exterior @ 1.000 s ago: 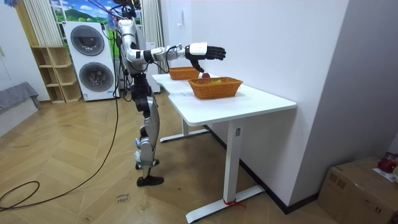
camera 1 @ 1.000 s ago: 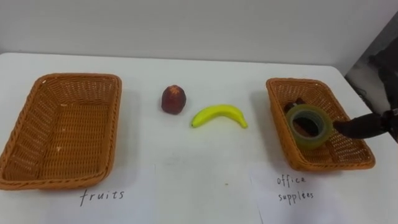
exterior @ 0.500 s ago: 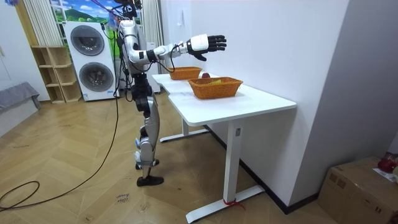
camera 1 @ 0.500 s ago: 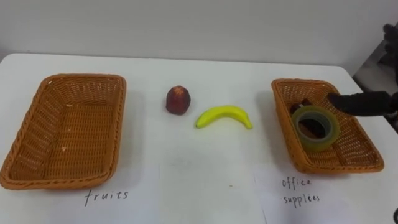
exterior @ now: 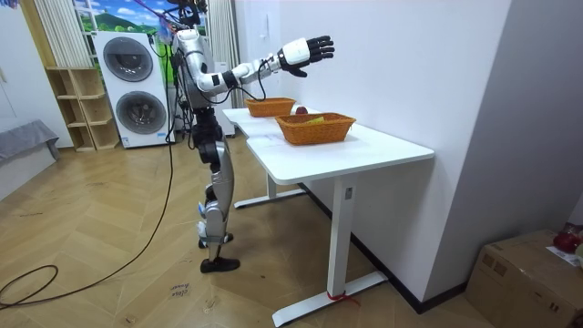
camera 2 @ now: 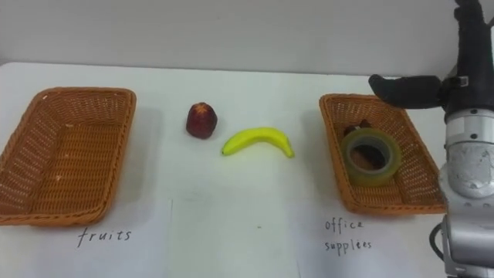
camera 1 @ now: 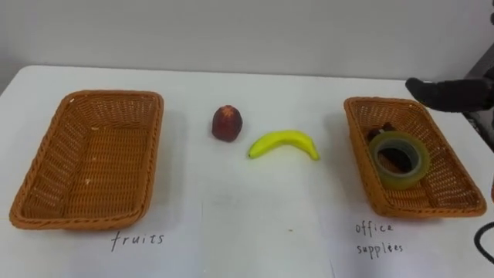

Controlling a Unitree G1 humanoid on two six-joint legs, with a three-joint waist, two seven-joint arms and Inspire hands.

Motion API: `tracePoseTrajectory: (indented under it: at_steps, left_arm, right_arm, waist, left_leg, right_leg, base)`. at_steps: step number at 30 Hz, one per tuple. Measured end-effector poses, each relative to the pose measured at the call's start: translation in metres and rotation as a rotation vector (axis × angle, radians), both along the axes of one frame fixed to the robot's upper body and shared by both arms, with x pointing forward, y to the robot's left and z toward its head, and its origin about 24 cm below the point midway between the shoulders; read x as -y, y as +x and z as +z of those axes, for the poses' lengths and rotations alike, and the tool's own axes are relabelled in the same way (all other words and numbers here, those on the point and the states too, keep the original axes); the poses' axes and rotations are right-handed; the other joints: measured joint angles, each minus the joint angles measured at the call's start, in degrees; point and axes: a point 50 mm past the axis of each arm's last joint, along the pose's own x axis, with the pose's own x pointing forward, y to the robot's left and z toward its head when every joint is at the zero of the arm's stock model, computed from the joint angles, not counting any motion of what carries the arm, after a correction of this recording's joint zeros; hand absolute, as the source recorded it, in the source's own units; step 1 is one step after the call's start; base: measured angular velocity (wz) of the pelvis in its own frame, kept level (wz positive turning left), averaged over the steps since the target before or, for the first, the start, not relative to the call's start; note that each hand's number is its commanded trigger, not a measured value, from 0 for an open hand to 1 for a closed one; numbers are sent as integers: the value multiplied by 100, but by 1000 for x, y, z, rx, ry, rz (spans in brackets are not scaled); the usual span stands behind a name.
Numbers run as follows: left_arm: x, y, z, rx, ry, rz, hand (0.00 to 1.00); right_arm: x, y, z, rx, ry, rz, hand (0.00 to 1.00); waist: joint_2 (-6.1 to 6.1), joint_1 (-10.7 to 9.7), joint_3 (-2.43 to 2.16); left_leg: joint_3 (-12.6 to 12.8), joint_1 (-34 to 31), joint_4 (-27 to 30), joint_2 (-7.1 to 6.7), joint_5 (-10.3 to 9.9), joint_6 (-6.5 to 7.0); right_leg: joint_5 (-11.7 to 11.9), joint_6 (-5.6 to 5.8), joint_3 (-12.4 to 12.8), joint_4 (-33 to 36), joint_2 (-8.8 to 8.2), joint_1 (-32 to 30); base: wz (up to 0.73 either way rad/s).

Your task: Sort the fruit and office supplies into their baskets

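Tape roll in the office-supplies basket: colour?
Translucent olive-yellow; the tape roll shows best in the left eye view.

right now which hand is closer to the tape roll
Right. The right hand hangs open, raised above the far right corner of the basket holding the tape roll. The left hand is not over the table.

Right hand (camera 2: pixel 417 89): up above the right basket's (camera 2: pixel 386 208) far end.
Tape roll (camera 2: pixel 369 157): in that basket, below the hand.
Banana (camera 2: pixel 258 140): on the table (camera 2: pixel 255 201), left of the hand.
Red fruit (camera 2: pixel 201 120): further left.
Left basket (camera 2: pixel 69 154): farthest left.
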Motion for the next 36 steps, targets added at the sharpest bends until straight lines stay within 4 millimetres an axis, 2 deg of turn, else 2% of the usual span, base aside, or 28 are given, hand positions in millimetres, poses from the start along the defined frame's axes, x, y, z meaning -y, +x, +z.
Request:
tracePoseTrajectory:
  at_steps: [3, 9, 14, 17, 20, 22, 30, 36]
  left_arm:
    - [7, -1, -3, -19, -17, -8, 0]
    - [12, 3, -4, -19, -31, -33, 0]
    - [13, 2, -5, -37, -37, -49, 0]
    - [12, 1, -5, -45, -53, -57, 0]
    - [10, 0, -5, -54, -62, -59, 0]
    - [9, -1, -5, -63, -65, -57, 0]
    - [8, -7, -5, -81, -69, -53, 0]
    - [5, 0, -3, -58, -62, -63, 0]
  right_arm:
    - [-9, 3, -4, -20, -12, 36, 0]
    - [-21, 5, -10, -43, -14, 83, 0]
    - [-27, 6, -13, -64, -24, 118, 0]
    - [-29, 7, -12, -76, -48, 140, 0]
    - [-30, 7, -11, -84, -55, 158, 0]
    - [-31, 8, -11, -97, -59, 172, 0]
    - [-36, 9, -15, -154, -103, 224, 0]
    - [-46, 10, -22, -208, -130, 292, 0]
  waist:
    - [99, 11, -29]
    - [188, 36, -49]
    - [80, 119, -40]
    - [3, 151, -70]
    - [-52, 245, -44]
    - [-96, 283, -3]
    - [-130, 356, 24]
    - [-173, 435, -6]
  left_leg:
    - [1, 2, 1, -7, 0, 0]
    - [1, -21, -2, 0, 3, -3]
    - [21, -43, 4, 1, 8, -6]
    - [23, -45, 0, -2, 6, -4]
    - [24, -32, 1, 0, 6, -4]
    - [24, -32, -1, 1, 5, -5]
    - [21, -78, -7, 2, 3, -4]
    - [3, -160, 2, -1, 4, -3]
  right_leg:
    - [0, 0, 6, 2, -5, -5]
    - [0, -1, -3, 25, -3, -53]
    - [-2, -2, 5, 93, -4, -114]
    - [-2, -2, 4, 87, -6, -114]
    - [-1, -2, 0, 87, -4, -108]
    - [-1, -2, -2, 85, -3, -106]
    - [-1, -2, -10, 77, -3, -145]
    - [-1, -2, -39, 76, -7, -211]
  base:
    - [0]
    - [0]
    - [-2]
    - [0]
    - [0]
    - [0]
    - [0]
    - [1]
